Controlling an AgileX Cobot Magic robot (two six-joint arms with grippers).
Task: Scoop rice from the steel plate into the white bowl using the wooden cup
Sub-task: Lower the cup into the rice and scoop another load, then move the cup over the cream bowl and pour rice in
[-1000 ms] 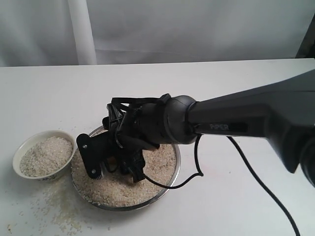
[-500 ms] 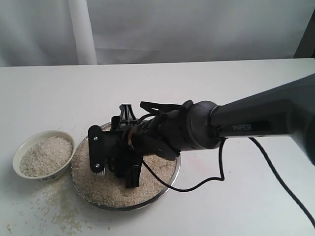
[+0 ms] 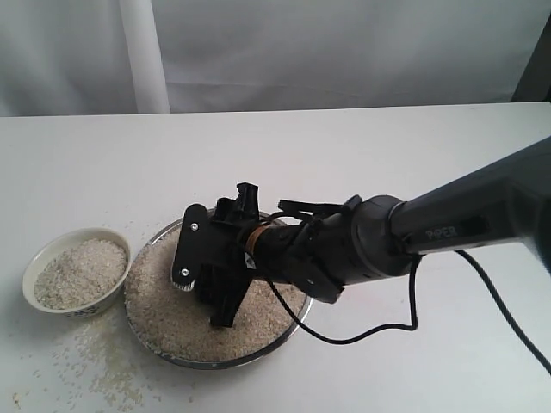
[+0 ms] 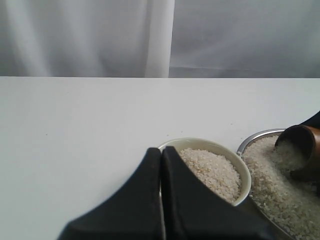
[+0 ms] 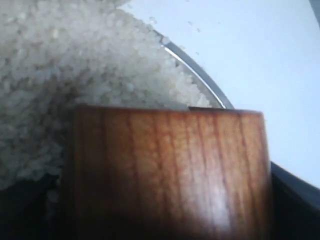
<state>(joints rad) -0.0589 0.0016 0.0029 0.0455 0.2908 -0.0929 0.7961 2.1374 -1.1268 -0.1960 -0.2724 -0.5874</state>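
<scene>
Outwardly, we logged our right hand (image 3: 202,297) down in the rice (image 3: 168,327) on the steel plate (image 3: 219,363), with the white bowl (image 3: 29,268) just beside it on the surface (image 3: 387,155). Left wrist: left hand (image 4: 161,152) closed, empty; wooden cup (image 4: 302,145) tipped over in the plate's rice. Right wrist: right hand gripped that cup.

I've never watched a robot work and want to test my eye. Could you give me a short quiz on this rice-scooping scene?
1. True or false: the white bowl is empty.
2. The wooden cup is: A) tipped into the rice on the steel plate; B) over the bowl; C) held high in the air.
3. Which gripper holds the cup?
Key: 1. False, it holds rice. 2. A. 3. The right gripper; the left gripper is shut on nothing.
</scene>
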